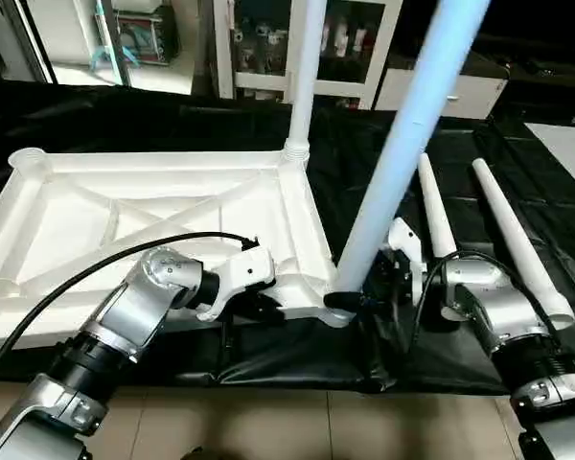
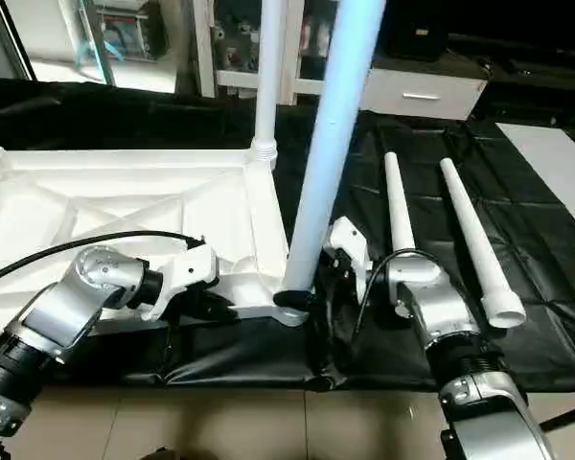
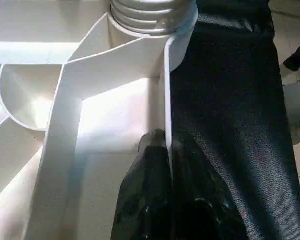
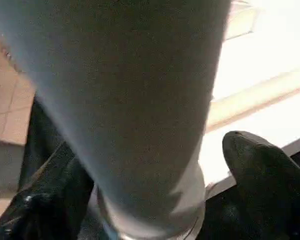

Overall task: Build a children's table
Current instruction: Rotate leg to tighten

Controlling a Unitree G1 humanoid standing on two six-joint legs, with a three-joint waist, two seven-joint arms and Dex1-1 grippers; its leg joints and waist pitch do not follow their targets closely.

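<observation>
Black mat (image 1: 431, 364): a dark sheet spread over a work table, with all the table parts lying on it.
Tabletop (image 1: 125, 206): the big white piece lies upside down on the mat's left side, ribs and X-brace showing, round sockets at its corners.
Far leg (image 1: 305, 67): a white tube standing straight up in the far right corner socket, so it looks done.
Near leg (image 1: 402, 144): a long white tube with its foot in the near right corner socket (image 1: 337, 305). It leans up and away to the right, so its long line is not yet straight up.
Spare legs (image 1: 517, 240): two more tubes lie side by side on the mat to the right, pointing near to far.
Right end effector (image 4: 155, 210): its two black fingers are spread wide, one on each side of the near leg's bottom end, not clearly squeezing it.
Left end effector (image 3: 166, 165): its fingers are pressed together, pinching the tabletop's thin near rim just left of that socket.
What matters next: the near leg sits right between the right fingers, so the right arm is the closer one. It probably needs to close on the tube, stand it up and twist it in, while the left holds the tabletop still.
</observation>
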